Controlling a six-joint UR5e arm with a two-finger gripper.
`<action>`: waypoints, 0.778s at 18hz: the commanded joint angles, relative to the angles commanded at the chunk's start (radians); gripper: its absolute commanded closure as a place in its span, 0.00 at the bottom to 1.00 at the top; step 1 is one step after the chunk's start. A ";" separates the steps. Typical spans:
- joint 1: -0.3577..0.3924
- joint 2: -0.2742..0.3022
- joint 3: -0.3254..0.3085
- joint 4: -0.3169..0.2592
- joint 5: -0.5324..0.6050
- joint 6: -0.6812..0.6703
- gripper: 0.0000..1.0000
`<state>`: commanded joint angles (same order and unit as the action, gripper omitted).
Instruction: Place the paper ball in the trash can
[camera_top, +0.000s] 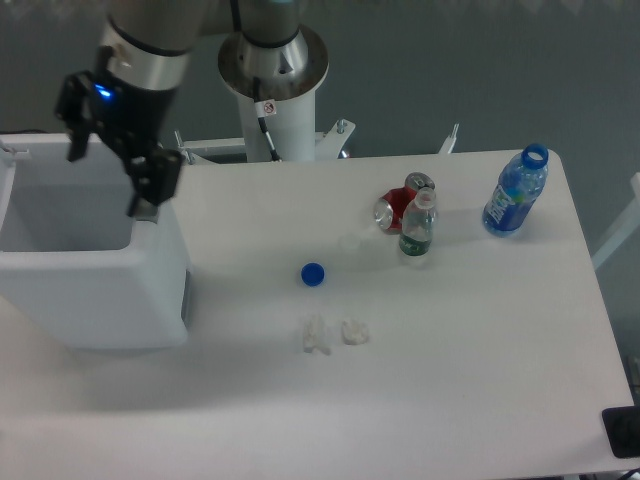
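Note:
The trash can (110, 300) is a large white boxy bin at the left edge of the table, with its mouth facing up. My gripper (108, 178) hangs over the bin's mouth, near its right wall. Its two black fingers (146, 188) stand wide apart with nothing between them. The paper ball does not show anywhere; the inside of the bin is partly hidden by the gripper and the bin's walls.
A blue bottle cap (313, 273) lies mid-table, with two small white crumpled scraps (315, 335) (355, 332) in front of it. A red can (398, 208) on its side, a small green bottle (417, 227) and an open blue bottle (516, 192) are at the right. The robot's white base (272, 95) is behind.

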<state>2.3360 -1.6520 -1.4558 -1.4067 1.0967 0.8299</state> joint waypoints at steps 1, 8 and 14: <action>0.020 -0.009 0.005 0.006 0.020 0.000 0.00; 0.144 -0.087 -0.002 0.012 0.199 0.079 0.00; 0.230 -0.153 -0.003 0.017 0.310 0.221 0.00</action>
<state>2.5663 -1.8054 -1.4588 -1.3898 1.4064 1.0505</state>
